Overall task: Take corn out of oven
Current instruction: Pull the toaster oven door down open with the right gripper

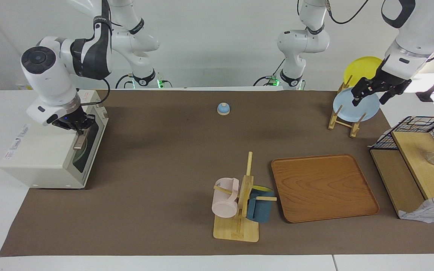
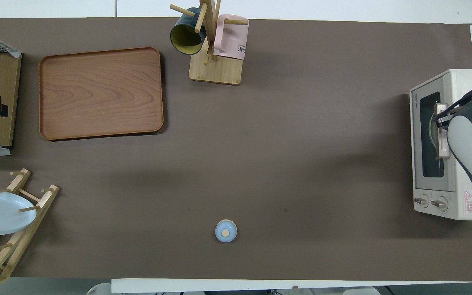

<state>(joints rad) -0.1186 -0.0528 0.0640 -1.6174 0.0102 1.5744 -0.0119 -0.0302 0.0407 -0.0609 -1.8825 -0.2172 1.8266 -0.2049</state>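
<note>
One oven (image 1: 43,150), door closed; right gripper (image 1: 77,126) pinched, seemingly on its handle (image 1: 80,141); left gripper (image 1: 371,92) spread, waiting.

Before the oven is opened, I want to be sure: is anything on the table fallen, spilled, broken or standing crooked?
Nothing stands out. The oven stands level, its door closed. Both mugs hang on the mug tree, both plates sit in the plate rack, and the wooden tray lies flat. No spill or damage shows.
</note>
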